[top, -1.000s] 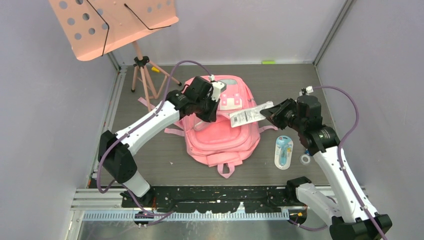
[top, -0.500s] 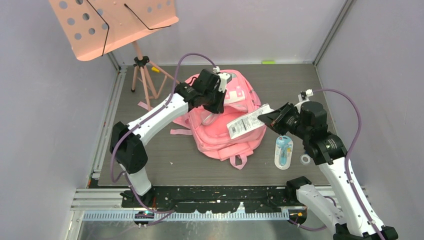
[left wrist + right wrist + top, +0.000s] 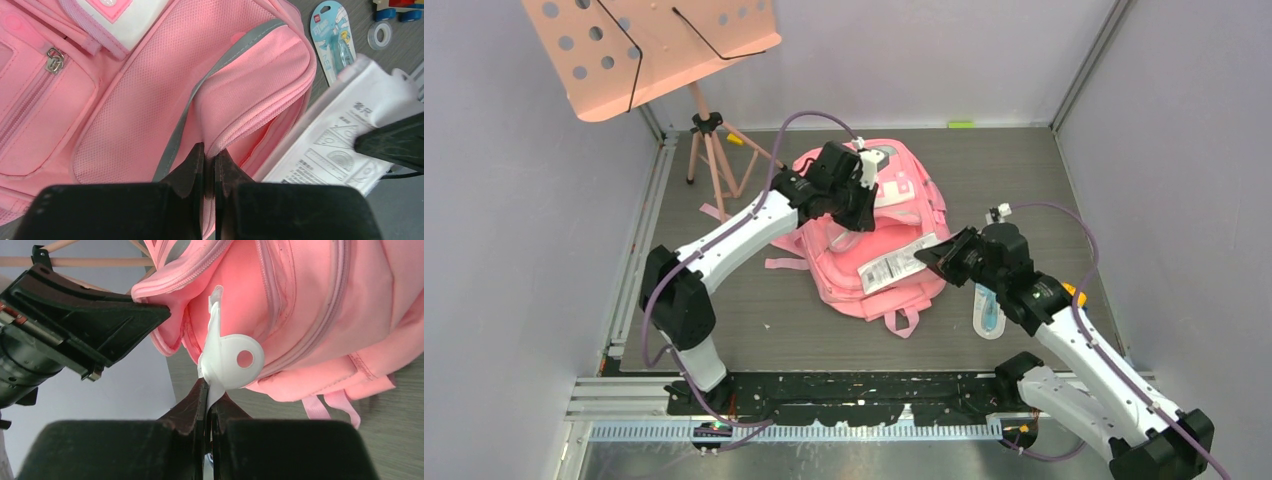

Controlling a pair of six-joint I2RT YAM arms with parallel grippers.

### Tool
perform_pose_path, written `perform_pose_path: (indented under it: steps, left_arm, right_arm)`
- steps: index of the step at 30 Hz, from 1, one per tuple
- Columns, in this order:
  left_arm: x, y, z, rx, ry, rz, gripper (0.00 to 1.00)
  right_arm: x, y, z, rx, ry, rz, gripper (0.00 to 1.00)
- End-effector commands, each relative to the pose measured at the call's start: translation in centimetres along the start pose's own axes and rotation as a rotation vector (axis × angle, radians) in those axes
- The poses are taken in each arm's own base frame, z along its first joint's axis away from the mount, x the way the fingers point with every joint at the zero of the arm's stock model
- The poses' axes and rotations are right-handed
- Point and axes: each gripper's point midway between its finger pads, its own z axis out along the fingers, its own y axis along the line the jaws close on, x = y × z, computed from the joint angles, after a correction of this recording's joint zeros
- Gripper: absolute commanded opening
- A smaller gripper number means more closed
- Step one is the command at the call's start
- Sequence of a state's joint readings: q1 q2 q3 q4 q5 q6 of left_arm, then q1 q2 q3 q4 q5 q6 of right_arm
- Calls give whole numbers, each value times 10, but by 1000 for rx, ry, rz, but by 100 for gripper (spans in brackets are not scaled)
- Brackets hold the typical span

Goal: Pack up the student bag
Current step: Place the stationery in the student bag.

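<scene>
Salmon perforated music stand (image 3: 649, 50) on a tripod in the upper left of the top view, well clear of the arms. Blue blister pack (image 3: 987, 312) lies on the dark table (image 3: 754, 320) right of centre, partly hidden under the right arm. Clear tape roll (image 3: 380, 35) sits just beside it.

A white printed packet (image 3: 892, 266) with a round hang tab sits across the bag's near right side, at the mouth of the opening. The right gripper (image 3: 210, 390) has its jaws pinched tight on the packet's edge.

The student bag (image 3: 849, 285) is in the middle of the table: big, soft, pink mesh fabric, with zip pockets, pale patches, a grey reflective strip and loose straps toward the near edge. The left gripper (image 3: 210, 150) has its jaws nearly together, clamped on the pink rim of the bag's opening and lifting it into a fold.
</scene>
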State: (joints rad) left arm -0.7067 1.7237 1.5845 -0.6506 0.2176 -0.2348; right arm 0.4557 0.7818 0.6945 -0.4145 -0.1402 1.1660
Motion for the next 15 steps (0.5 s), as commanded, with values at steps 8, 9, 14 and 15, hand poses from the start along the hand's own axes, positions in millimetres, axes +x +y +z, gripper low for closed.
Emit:
perform_pose_path:
  steps: [8,9,14,15]
  left_arm:
    - [-35,-41,-33,141,-180,51,0]
    - [-34,-41,-33,141,-179,51,0]
    - [-36,-46,-39,157,-191,56,0]
    - [-37,-46,-40,156,-195,57,0]
  right_arm:
    - [-15,38,52,-139,-206,70,1]
    - [-20,35,55,-127,-238,78,1]
    - [-22,8,76,-27,-309,114,1]
    - [-23,7,78,-29,-322,113,1]
